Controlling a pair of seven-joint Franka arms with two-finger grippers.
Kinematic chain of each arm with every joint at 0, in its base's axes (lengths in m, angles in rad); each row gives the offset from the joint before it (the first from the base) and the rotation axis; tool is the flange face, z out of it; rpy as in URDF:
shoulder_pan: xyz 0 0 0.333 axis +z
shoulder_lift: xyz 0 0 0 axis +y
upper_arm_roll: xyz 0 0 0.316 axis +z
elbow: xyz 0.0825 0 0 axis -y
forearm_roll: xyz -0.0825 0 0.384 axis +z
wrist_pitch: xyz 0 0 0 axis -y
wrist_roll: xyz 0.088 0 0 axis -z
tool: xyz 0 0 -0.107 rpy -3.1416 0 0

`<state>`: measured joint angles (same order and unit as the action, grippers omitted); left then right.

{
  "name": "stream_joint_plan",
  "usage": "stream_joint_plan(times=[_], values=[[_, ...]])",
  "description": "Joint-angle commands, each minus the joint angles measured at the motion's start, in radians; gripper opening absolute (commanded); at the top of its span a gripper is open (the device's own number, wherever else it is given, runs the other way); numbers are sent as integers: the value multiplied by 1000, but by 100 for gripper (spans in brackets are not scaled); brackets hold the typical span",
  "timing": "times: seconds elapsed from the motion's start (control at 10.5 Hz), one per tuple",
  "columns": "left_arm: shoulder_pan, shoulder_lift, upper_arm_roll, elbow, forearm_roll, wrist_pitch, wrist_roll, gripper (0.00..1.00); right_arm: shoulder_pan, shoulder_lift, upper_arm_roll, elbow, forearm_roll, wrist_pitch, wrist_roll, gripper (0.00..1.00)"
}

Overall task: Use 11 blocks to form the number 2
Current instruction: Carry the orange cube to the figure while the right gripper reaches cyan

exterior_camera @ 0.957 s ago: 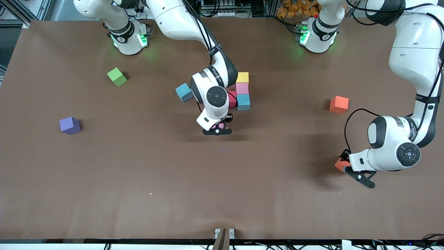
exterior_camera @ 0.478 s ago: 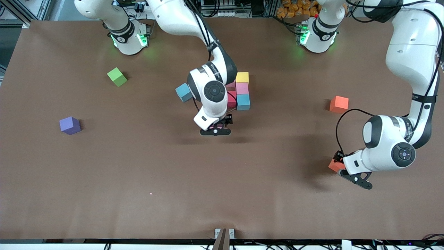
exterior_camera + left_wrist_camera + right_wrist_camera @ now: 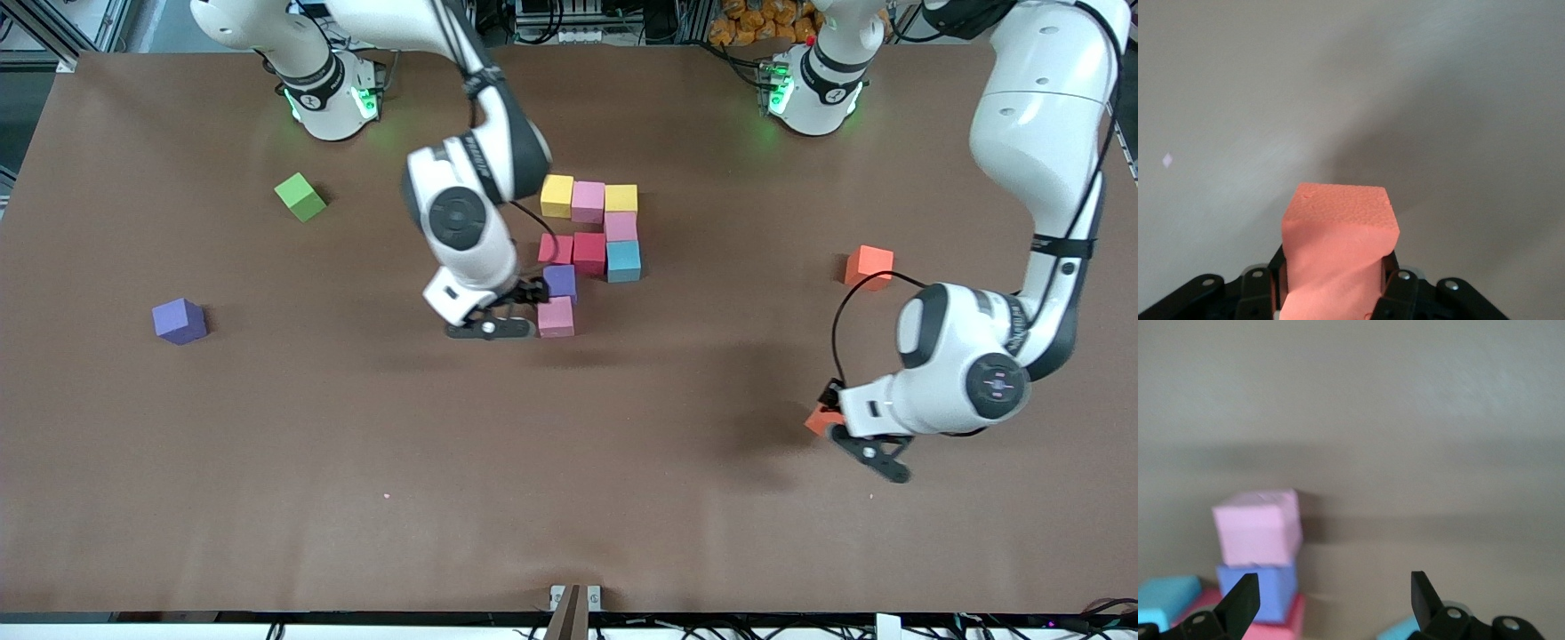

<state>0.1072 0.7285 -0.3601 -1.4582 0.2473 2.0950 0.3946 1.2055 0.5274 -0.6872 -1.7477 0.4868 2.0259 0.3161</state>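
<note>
Left gripper [image 3: 831,425] pinching an orange block [image 3: 1338,247] in the air over bare table [image 3: 356,462] toward the left arm's end, right gripper [image 3: 502,316] spread empty just beside the pink block [image 3: 556,317] ending the part-built number 2 [image 3: 589,240] mid-table.

You see a brown surface [image 3: 267,462], yellow [image 3: 556,196], pink [image 3: 588,201], red [image 3: 589,252], light blue [image 3: 623,260] and purple blocks [image 3: 560,281], a green cube [image 3: 300,196], an orange block [image 3: 1338,247].
</note>
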Motion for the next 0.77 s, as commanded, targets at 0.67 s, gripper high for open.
stream_joint_plan(times=[0.67], values=[[-285, -9, -49, -11, 150, -6, 93, 38, 14, -139, -54, -265, -33, 24, -11, 100]])
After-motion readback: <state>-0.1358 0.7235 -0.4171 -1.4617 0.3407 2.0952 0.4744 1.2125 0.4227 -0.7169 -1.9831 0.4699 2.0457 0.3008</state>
